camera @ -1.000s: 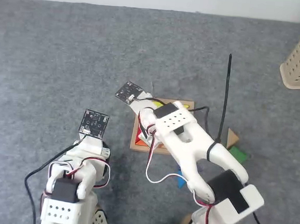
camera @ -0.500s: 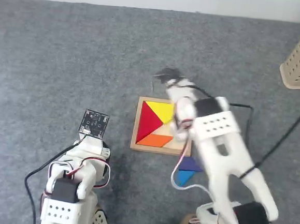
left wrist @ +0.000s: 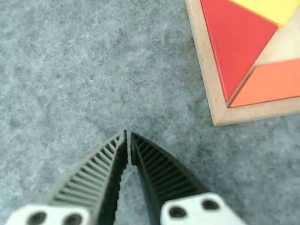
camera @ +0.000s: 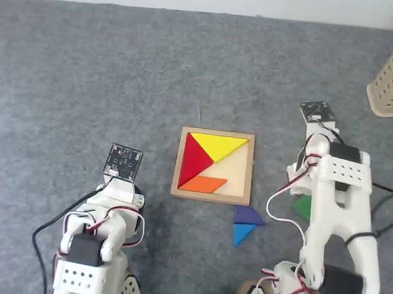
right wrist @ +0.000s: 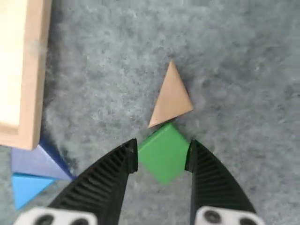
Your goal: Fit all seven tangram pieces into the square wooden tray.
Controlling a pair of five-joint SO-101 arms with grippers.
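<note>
We are logging our right claw (right wrist: 161, 144) released, a green wooden square (right wrist: 165, 154) between its jaws. Our left claw (left wrist: 128, 137): clenched.

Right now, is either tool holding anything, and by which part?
Nothing is held. The right tool is open astride the green square, at opposite corners; the left tool is shut, empty.

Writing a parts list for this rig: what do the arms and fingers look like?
The left arm and right arm are white plastic shells with black motors, rows of small holes, and thin red, white and black wires looping alongside. Each wrist carries a dark circuit board. The fingers are black, tapered and ribbed, on white bases with round holes.
</note>
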